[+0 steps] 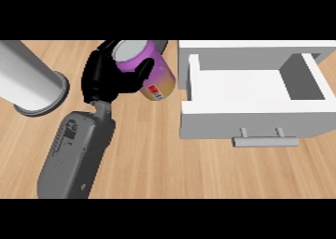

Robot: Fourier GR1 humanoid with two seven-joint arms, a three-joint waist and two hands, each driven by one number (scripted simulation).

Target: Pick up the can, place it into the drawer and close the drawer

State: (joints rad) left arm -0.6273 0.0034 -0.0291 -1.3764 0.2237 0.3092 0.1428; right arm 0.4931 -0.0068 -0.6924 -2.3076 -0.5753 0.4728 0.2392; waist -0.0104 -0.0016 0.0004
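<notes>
place: kitchen | evidence: wooden counter (198,172); open white drawer (257,100) with bar handle (265,140)

No readable text, brand or number appears anywhere; the purple and gold can (157,74) carries a small red and white label patch near its lower end, but any marks on it are too small to make out.
</notes>
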